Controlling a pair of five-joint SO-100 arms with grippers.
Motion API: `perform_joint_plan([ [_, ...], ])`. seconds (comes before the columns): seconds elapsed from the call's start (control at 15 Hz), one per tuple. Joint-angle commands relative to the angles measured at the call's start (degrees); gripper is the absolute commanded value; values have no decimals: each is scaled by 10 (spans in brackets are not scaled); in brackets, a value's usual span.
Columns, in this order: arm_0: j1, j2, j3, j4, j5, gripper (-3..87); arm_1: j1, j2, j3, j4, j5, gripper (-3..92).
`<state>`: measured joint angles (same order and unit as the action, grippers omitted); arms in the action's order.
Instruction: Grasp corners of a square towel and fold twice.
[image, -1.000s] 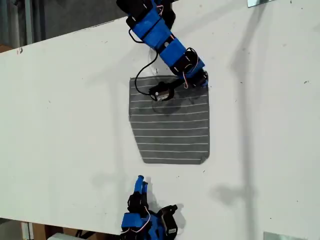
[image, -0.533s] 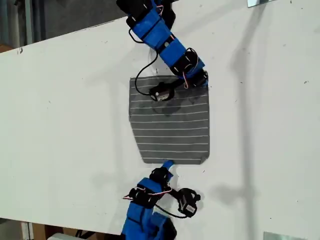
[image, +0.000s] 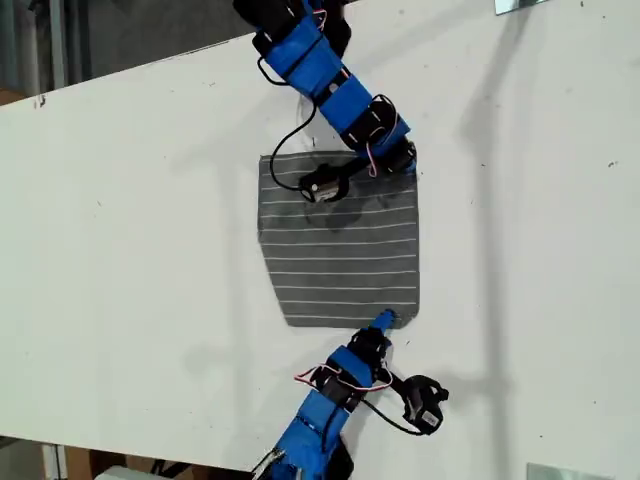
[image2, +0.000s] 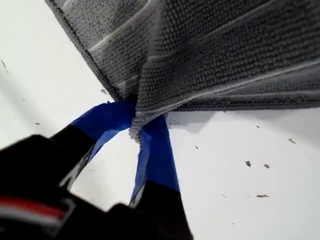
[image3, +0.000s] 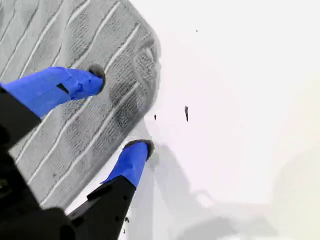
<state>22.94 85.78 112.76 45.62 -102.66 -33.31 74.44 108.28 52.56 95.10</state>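
Note:
The dark grey striped towel (image: 340, 250) lies flat on the white table (image: 120, 250). My first gripper (image: 408, 165) reaches in from the exterior view's top and is shut on the towel's upper right corner (image2: 136, 127), which bunches between the blue fingers (image2: 155, 155). My second gripper (image: 385, 320) comes from the exterior view's bottom edge to the lower right corner (image3: 145, 55). It is open (image3: 122, 111), with one fingertip over the towel (image3: 75, 135) and the other on the table beside its edge.
The table's far edge runs diagonally across the exterior view's top left. Metal pieces sit at the exterior view's top right (image: 520, 5) and bottom right (image: 560, 470). The second arm's camera (image: 425, 400) and cable hang beside it.
The second arm swung from the exterior view's lower left to the right and forward, reaching the towel's lower right corner. The first arm and the towel stayed still.

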Motion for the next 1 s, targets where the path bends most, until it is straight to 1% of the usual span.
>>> perform_joint_plan([
  [0.0, 10, -44, -48, -35, 3, 275, -5, -17, 0, -15, 1, -1],
  [0.27, 22, -109, -69, -98, -15, 272, -6, -12, -2, -11, 3, -1],
  [0.33, 23, -142, -101, -98, -10, 255, -6, -12, -4, -11, 3, -1],
  [0.4, 23, -186, -150, -78, -8, 82, -6, -12, -5, -11, 3, -1],
  [0.47, 25, -223, -195, -62, -9, -2, -7, -12, -9, -7, 3, -1],
  [0.53, 28, -256, -248, -26, -10, -2, -9, -11, -15, 0, 3, -1],
  [0.73, 33, -310, -424, 144, -1, -2, -11, -7, -57, 50, 4, -1],
  [0.8, 35, -311, -461, 189, 4, -2, -11, -4, -79, 77, 4, -1],
  [0.93, 35, -312, -528, 263, 14, -2, -11, 10, -142, 162, 4, -1],
])
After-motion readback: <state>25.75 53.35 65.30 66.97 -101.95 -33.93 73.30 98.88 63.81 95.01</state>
